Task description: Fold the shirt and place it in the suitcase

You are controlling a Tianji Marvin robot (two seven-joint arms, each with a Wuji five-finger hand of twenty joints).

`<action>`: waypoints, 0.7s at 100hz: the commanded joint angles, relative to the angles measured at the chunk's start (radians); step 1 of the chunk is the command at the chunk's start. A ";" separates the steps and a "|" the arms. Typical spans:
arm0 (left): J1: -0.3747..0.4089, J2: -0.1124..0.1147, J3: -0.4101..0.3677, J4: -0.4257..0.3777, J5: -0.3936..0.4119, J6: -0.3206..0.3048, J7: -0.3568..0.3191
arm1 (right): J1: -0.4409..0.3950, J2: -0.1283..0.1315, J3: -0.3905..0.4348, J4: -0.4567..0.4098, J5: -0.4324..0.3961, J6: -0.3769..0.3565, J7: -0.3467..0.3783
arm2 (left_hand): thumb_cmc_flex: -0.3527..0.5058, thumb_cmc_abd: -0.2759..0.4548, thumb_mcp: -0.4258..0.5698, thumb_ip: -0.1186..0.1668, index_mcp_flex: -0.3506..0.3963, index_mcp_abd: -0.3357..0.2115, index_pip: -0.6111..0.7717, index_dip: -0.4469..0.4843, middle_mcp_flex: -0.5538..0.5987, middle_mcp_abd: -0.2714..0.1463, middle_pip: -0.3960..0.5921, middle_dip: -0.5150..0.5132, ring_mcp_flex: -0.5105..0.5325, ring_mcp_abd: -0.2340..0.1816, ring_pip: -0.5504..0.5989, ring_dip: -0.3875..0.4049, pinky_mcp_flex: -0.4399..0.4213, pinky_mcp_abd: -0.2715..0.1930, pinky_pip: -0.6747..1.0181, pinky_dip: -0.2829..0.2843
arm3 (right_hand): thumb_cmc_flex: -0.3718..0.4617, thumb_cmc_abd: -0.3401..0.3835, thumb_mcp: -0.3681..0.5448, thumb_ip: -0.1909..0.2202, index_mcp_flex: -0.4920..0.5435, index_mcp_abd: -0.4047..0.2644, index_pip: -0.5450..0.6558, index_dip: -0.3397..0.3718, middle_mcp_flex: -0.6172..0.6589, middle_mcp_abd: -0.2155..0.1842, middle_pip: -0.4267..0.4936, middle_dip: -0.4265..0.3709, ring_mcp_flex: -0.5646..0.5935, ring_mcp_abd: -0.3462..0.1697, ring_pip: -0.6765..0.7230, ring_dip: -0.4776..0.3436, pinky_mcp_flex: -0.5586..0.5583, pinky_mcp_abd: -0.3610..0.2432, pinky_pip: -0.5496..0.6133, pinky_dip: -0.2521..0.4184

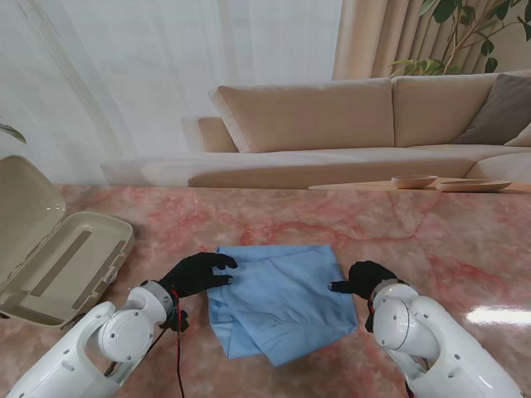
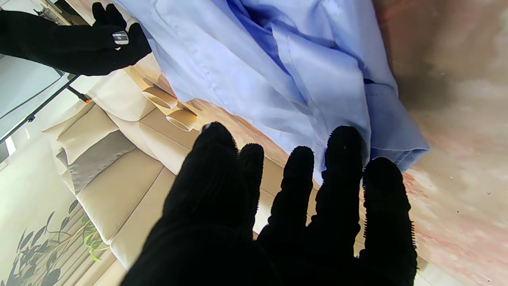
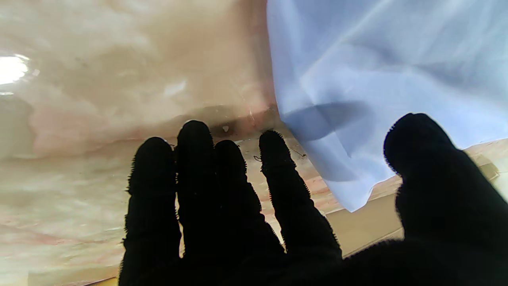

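The black-gloved fingers point(image 2: 341, 167) of the left hand point(image 1: 197, 274) are seen spread apart and extended, with nothing gripped between them; in the stand view their tips are laid at the left edge of the light blue shirt point(image 1: 282, 298), near its far left corner, and in the left wrist view two of the fingertips are shown against the folded hem of the cloth. The fingers point(image 3: 278, 167) of the right hand point(image 1: 365, 279) are likewise held straight and apart, with the thumb set wide of the other four, and no fabric is clasped; the thumb tip is placed at the right edge of the shirt, while the remaining fingers are seen over bare marble just beside the cloth. The shirt is found partly folded into a rough rectangle, lying flat between the two hands on the pink-veined marble table point(image 1: 431, 232), with a loose corner pointed nearer to me. Well to the left, at the table's left edge, the beige suitcase point(image 1: 62, 265) is set open, its lid raised at the far left; nothing is seen inside the tray. Beyond the table a beige sofa point(image 1: 332, 116) is visible, and two shallow bowls point(image 1: 415, 181) are set on a low surface before it.
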 commanded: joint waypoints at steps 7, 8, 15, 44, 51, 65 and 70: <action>0.006 -0.001 0.004 0.006 -0.003 0.004 0.001 | 0.004 0.000 -0.012 0.021 0.030 0.018 0.024 | 0.000 0.046 -0.014 0.011 -0.014 0.007 -0.017 0.011 -0.037 -0.003 -0.008 -0.002 -0.030 0.031 -0.004 -0.004 -0.011 0.017 -0.016 -0.010 | -0.016 -0.006 -0.005 0.016 0.001 -0.020 -0.013 -0.022 -0.017 0.021 0.001 0.022 -0.021 0.004 0.021 0.026 -0.007 -0.002 0.035 0.033; 0.005 -0.001 0.005 0.006 -0.003 0.004 0.001 | 0.005 0.000 -0.013 0.022 0.031 0.019 0.024 | 0.000 0.045 -0.014 0.011 -0.014 0.007 -0.017 0.011 -0.037 -0.003 -0.008 -0.002 -0.030 0.032 -0.004 -0.004 -0.012 0.017 -0.016 -0.011 | -0.013 -0.008 -0.004 0.016 0.004 -0.021 -0.011 -0.021 -0.016 0.019 0.002 0.022 -0.020 0.004 0.022 0.026 -0.006 -0.002 0.036 0.033; 0.004 -0.002 0.006 0.008 -0.006 0.003 0.003 | 0.011 0.000 -0.019 0.026 0.045 0.022 0.024 | 0.000 0.045 -0.014 0.011 -0.013 0.006 -0.017 0.012 -0.037 -0.005 -0.008 -0.002 -0.030 0.031 -0.004 -0.003 -0.012 0.017 -0.016 -0.011 | -0.004 -0.015 -0.004 0.016 0.014 -0.027 -0.004 -0.018 -0.016 0.020 0.003 0.024 -0.020 0.004 0.022 0.027 -0.006 -0.001 0.036 0.034; -0.001 -0.004 0.013 0.015 -0.014 0.003 0.010 | 0.013 -0.007 -0.030 0.022 0.105 0.055 0.004 | 0.000 0.045 -0.014 0.010 -0.012 0.006 -0.016 0.013 -0.038 -0.005 -0.009 -0.002 -0.032 0.032 -0.004 -0.003 -0.014 0.019 -0.016 -0.012 | 0.095 -0.076 -0.007 0.021 0.048 -0.051 0.048 0.023 -0.004 0.015 0.024 0.036 -0.008 0.001 0.029 0.028 0.003 0.002 0.040 0.039; -0.002 -0.004 0.014 0.017 -0.015 0.003 0.011 | 0.012 -0.009 -0.033 0.020 0.121 0.063 -0.002 | 0.000 0.045 -0.014 0.010 -0.011 0.007 -0.016 0.013 -0.038 -0.004 -0.009 -0.002 -0.033 0.032 -0.005 -0.004 -0.014 0.021 -0.016 -0.012 | 0.122 -0.090 -0.011 0.023 0.060 -0.057 0.062 0.033 0.001 0.013 0.032 0.038 -0.003 0.000 0.033 0.028 0.007 0.003 0.042 0.040; -0.005 -0.006 0.018 0.020 -0.017 0.002 0.015 | 0.018 -0.012 -0.047 0.022 0.142 0.078 -0.013 | 0.000 0.044 -0.014 0.010 -0.011 0.007 -0.017 0.013 -0.038 -0.004 -0.009 -0.002 -0.032 0.034 -0.005 -0.003 -0.014 0.021 -0.016 -0.012 | 0.213 -0.132 -0.018 0.032 0.090 -0.072 0.102 0.067 0.016 0.007 0.054 0.040 0.016 -0.005 0.045 0.026 0.020 0.004 0.052 0.042; -0.007 -0.006 0.020 0.022 -0.019 0.002 0.016 | 0.022 -0.013 -0.054 0.025 0.144 0.083 -0.018 | 0.001 0.044 -0.014 0.010 -0.011 0.007 -0.017 0.013 -0.038 -0.004 -0.009 -0.002 -0.032 0.032 -0.004 -0.003 -0.015 0.021 -0.016 -0.012 | 0.232 -0.139 -0.011 0.034 0.107 -0.077 0.115 0.074 0.021 0.004 0.060 0.042 0.022 -0.008 0.048 0.025 0.025 0.003 0.054 0.042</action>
